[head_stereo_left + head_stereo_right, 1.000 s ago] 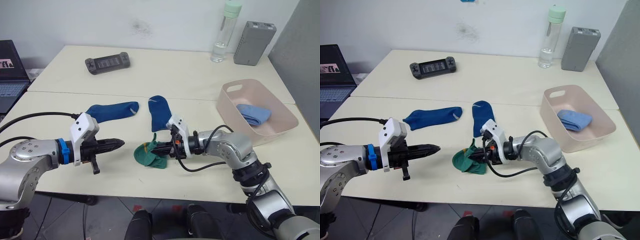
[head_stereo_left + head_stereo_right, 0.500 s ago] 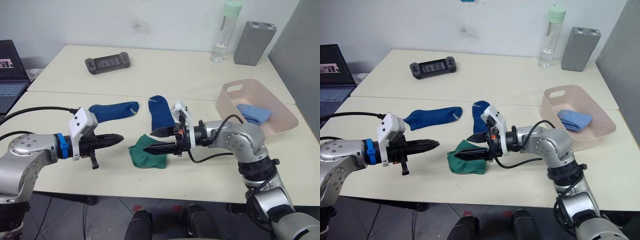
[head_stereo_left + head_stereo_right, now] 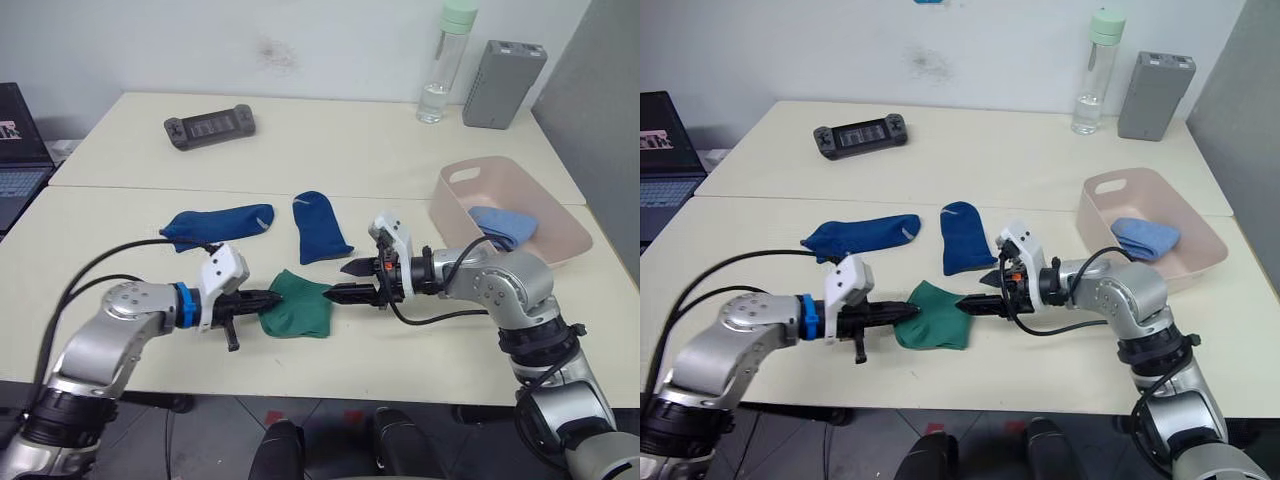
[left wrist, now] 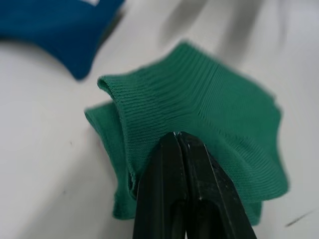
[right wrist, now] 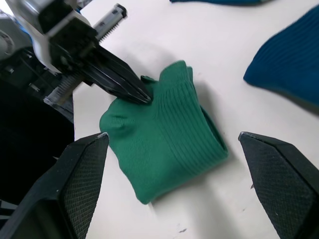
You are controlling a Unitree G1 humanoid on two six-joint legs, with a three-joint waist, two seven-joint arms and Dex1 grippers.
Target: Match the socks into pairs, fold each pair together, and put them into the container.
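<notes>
The folded green socks (image 3: 298,305), lying at the table's (image 3: 400,150) near edge, are touched by the closed left gripper (image 3: 272,297), and are best gripped squarely by the wide-open, empty right gripper (image 3: 345,280) before transfer to the pink tub (image 3: 560,250).

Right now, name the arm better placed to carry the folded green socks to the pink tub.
Right: its open gripper flanks the green socks and sits nearer the tub. The left gripper only touches their left edge.
</notes>
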